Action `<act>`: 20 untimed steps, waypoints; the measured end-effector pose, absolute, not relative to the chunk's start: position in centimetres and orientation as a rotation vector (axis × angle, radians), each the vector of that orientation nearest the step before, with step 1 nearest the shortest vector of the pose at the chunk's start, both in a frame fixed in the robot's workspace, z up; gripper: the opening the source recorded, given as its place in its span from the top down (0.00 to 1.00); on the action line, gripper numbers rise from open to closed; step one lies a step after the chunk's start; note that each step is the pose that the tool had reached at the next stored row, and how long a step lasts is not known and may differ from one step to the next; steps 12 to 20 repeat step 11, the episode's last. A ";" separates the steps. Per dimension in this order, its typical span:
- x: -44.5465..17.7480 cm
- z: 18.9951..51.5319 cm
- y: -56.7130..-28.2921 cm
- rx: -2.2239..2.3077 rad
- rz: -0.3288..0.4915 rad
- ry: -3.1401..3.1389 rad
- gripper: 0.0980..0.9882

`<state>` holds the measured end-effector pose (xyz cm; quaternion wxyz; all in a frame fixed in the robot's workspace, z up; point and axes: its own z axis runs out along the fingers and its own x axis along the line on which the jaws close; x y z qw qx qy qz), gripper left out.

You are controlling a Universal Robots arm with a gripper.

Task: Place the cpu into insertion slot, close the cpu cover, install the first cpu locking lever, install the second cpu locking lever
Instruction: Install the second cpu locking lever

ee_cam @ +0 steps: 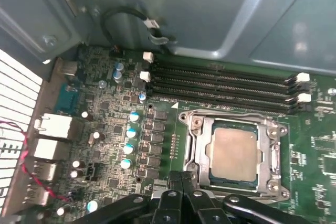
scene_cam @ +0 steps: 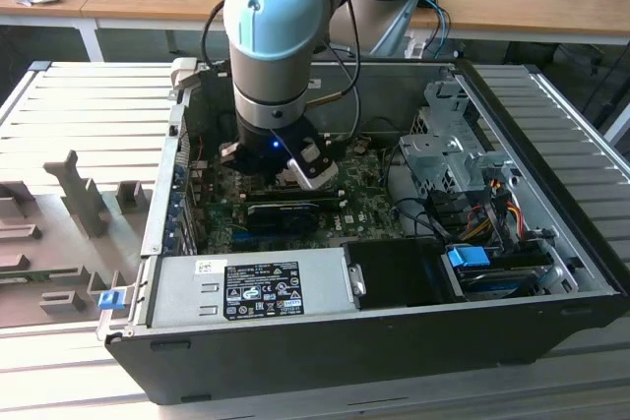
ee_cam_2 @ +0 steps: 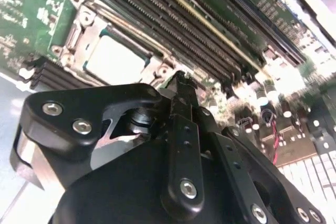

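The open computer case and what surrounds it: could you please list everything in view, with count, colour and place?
computer case: one, black, open, on a slatted pale table.
motherboard: one, green, on the case floor.
cpu: one, silver-beige, seated in the insertion slot.
cpu cover: one, grey metal frame, closed around the chip.
memory slots: about eight, black, on both sides of the socket.
power supply: one, grey with a black label, along the near wall.
drive cage: one, grey metal, toward the exterior view's right.
cables: several, orange, yellow and black, below the cage.
arm: one, grey with blue caps, reaching into the case.
hand: one, black, shut, tips at the socket's edge.
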<state>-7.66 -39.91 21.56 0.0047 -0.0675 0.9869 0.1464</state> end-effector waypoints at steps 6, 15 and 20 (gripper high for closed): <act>-7.7 23.7 -39.9 -0.210 0.461 3.101 0.99; -7.7 24.5 -39.9 -0.209 0.463 3.106 0.99; -7.7 24.5 -39.9 -0.209 0.463 3.106 0.99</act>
